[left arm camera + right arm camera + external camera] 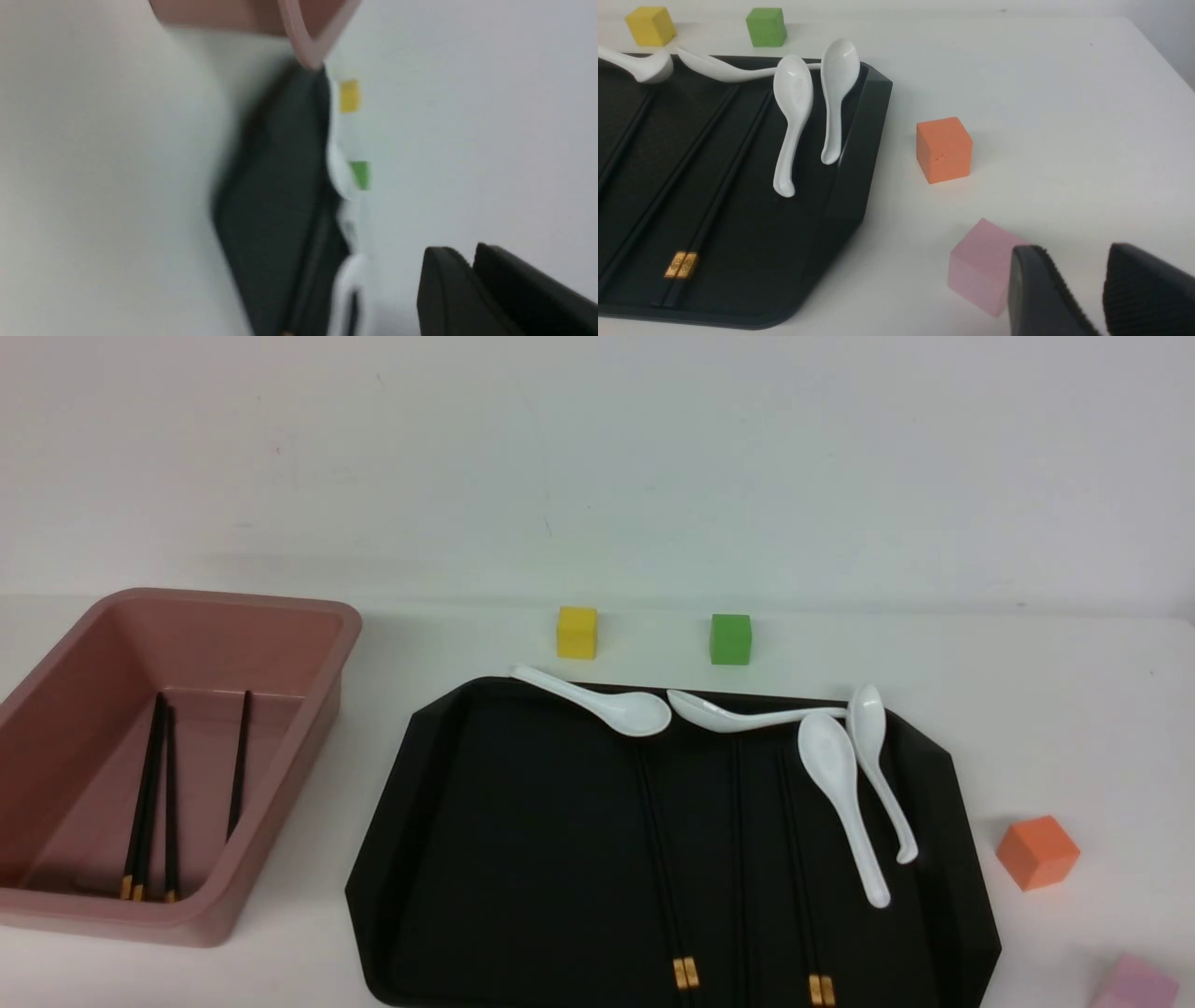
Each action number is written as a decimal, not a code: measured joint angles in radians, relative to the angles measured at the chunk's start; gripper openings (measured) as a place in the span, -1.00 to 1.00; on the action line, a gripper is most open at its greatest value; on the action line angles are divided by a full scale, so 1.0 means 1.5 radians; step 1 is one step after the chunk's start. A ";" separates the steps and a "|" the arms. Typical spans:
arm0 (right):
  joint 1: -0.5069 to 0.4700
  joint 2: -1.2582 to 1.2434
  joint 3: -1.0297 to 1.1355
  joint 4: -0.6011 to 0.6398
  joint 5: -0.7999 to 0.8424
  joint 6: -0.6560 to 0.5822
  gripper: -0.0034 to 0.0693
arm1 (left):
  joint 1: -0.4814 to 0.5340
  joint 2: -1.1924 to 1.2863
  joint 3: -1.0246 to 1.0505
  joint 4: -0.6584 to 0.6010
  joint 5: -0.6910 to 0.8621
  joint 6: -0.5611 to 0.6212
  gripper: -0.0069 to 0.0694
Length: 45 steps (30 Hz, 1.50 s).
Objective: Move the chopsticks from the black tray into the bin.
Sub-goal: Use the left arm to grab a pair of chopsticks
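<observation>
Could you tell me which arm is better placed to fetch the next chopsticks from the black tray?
Probably left: the left gripper faces the bin and the black tray, so its carry looks short. The right gripper hangs by the pink cube, across the tray from the bin.

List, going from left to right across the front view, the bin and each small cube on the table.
dusty-pink bin → yellow cube → green cube → orange cube → pink cube
</observation>
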 joint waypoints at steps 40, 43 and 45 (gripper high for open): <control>0.000 0.000 0.000 0.000 0.000 0.000 -0.25 | -0.055 1.019 -0.668 0.135 0.466 0.423 -0.85; 0.000 0.000 0.000 0.000 0.000 0.000 -0.25 | -0.114 1.073 -0.725 0.139 0.474 0.406 -0.85; 0.000 0.000 0.000 0.000 0.000 0.000 -0.25 | -0.151 1.092 -0.751 0.149 0.459 0.370 -0.85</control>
